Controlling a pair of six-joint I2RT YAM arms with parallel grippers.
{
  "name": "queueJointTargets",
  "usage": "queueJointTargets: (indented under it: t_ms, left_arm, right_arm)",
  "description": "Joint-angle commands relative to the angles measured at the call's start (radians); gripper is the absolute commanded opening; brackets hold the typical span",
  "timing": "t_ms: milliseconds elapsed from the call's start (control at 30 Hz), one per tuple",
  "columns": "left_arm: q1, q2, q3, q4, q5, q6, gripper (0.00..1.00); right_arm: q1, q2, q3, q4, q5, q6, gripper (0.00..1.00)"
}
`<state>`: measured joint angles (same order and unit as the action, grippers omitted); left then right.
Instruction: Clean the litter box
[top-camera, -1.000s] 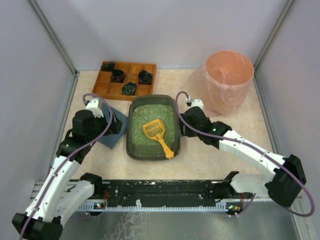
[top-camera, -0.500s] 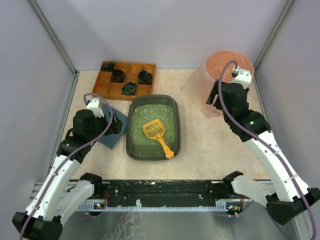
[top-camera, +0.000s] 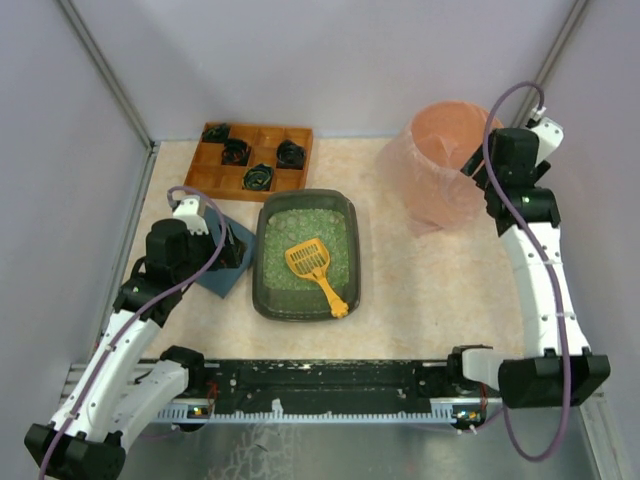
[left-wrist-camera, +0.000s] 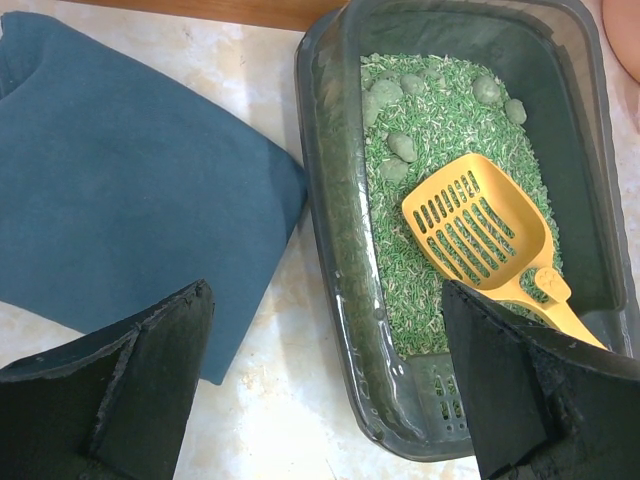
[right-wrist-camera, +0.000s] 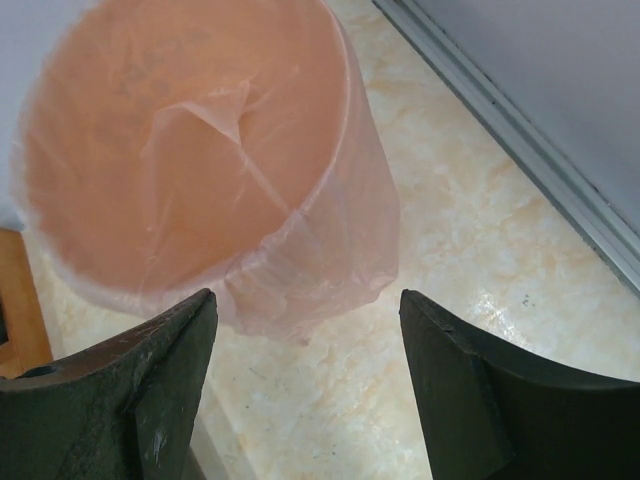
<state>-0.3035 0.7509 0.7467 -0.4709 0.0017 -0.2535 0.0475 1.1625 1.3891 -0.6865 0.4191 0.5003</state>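
Right now the litter box (top-camera: 258, 262) sits near the middle of the table (top-camera: 430, 290), filled with green litter and a few clumps (left-wrist-camera: 400, 145). A yellow slotted scoop (top-camera: 310, 262) lies on the litter. The left pincer (left-wrist-camera: 325, 400) hangs spread and empty over the box's left rim, with the blue cloth (left-wrist-camera: 130, 170) just beside that rim. The right pincer (right-wrist-camera: 305, 340) is spread too, pinching nothing, above the pink bag-lined bin (right-wrist-camera: 330, 240) by the table's far right corner

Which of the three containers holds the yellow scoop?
The litter box, the dark middle tray: the scoop lies on its green litter. The wooden tray and pink bin have none.
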Motion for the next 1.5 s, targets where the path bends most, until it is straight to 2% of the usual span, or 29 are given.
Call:
queueJointTargets:
  t_ms: [0, 400, 667, 933, 1200, 1267, 1467]
  left_arm:
    - [-0.005, 0.002, -0.006, 0.027, 0.017, 0.014, 1.00]
    - [-0.005, 0.014, -0.006, 0.027, 0.027, 0.016, 1.00]
    - [-0.005, 0.030, -0.007, 0.030, 0.044, 0.019, 1.00]
    - [-0.005, 0.033, -0.006, 0.031, 0.042, 0.019, 1.00]
    - [-0.005, 0.034, -0.006, 0.031, 0.041, 0.019, 1.00]
    - [-0.005, 0.032, -0.006, 0.031, 0.041, 0.019, 1.00]
    - [-0.005, 0.029, -0.004, 0.030, 0.041, 0.019, 1.00]
  right_arm:
    - [-0.051, 0.082, 0.072, 0.004, -0.067, 0.042, 0.74]
    - [-0.119, 0.248, 0.099, 0.030, -0.080, 0.060, 0.73]
    - [-0.130, 0.369, 0.168, 0.021, -0.070, 0.035, 0.64]
    - [-0.131, 0.410, 0.181, 0.006, -0.049, 0.010, 0.42]
    - [-0.131, 0.405, 0.217, -0.041, -0.036, -0.064, 0.12]
    - [-0.131, 0.393, 0.222, -0.056, -0.030, -0.089, 0.02]
    - [-0.132, 0.338, 0.213, -0.111, -0.030, -0.148, 0.00]
